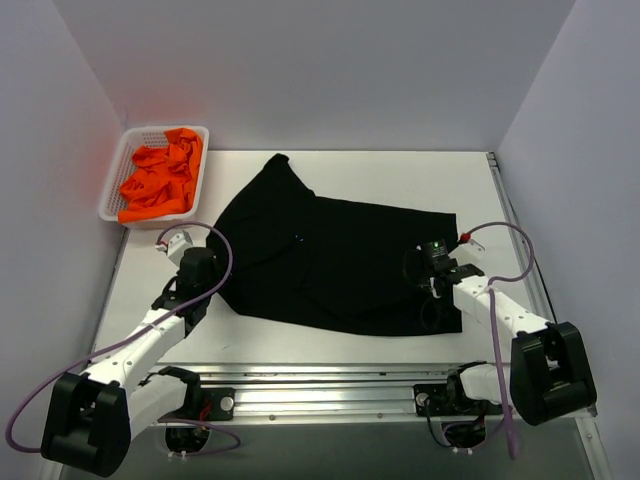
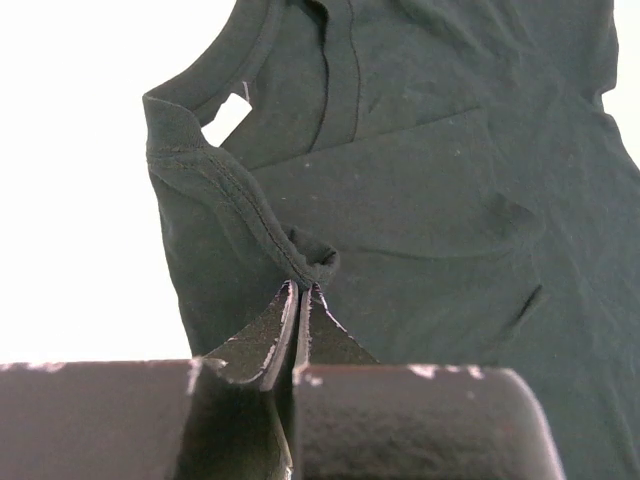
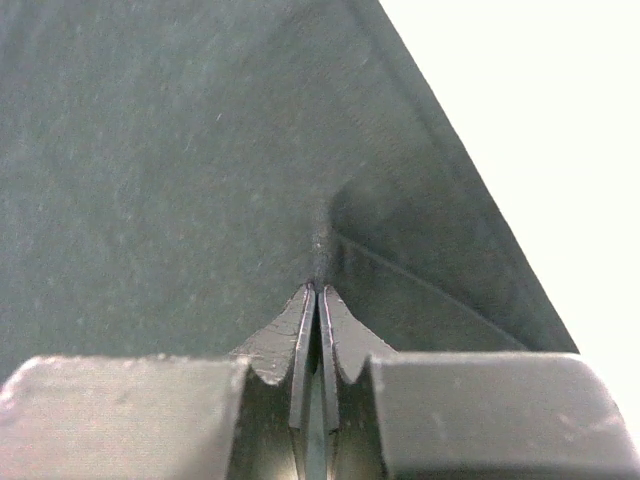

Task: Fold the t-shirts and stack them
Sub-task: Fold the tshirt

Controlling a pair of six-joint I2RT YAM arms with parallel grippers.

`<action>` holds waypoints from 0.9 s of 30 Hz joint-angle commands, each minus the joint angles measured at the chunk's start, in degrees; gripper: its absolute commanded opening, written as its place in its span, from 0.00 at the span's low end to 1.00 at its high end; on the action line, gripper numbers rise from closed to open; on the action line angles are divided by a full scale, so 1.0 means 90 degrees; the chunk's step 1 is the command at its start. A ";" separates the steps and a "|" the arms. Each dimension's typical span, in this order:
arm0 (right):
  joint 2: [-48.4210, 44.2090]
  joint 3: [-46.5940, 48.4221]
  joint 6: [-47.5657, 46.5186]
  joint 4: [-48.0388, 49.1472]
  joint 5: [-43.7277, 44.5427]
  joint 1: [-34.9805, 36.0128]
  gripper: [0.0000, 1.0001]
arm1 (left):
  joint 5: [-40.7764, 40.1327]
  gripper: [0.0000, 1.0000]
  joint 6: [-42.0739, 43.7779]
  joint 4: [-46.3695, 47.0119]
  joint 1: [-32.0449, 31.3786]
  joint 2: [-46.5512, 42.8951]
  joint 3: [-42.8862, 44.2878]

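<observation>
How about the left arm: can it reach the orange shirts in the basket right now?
Probably not yet: the left tool is shut on the black shirt and must let go first. Otherwise the path to the orange shirts looks free.

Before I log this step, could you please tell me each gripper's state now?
Left gripper: shut on the black cloth t-shirt.
Right gripper: shut on the same t-shirt.

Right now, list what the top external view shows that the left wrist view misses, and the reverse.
Only top external: the white plastic mesh basket of crumpled bright orange cloth shirts, and the right pincer. Only left wrist: how the left pincer is shut on a pinched seam fold, and the collar band stitching. Both: the black cloth t-shirt spread on the white table.
</observation>
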 commanded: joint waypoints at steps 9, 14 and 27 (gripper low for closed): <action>0.1265 0.0921 0.0920 -0.1477 0.1467 -0.0260 0.00 | -0.0501 0.02 -0.0062 -0.0338 0.0189 -0.0643 -0.0158; 0.1266 0.0911 0.1318 -0.1789 0.1544 -0.0388 0.00 | -0.0491 0.02 -0.0061 -0.0348 0.0257 -0.0652 -0.0178; 0.1179 0.1067 0.1284 -0.1888 0.1448 -0.0817 0.32 | -0.0521 0.02 -0.0091 -0.0328 0.0287 -0.0603 -0.0207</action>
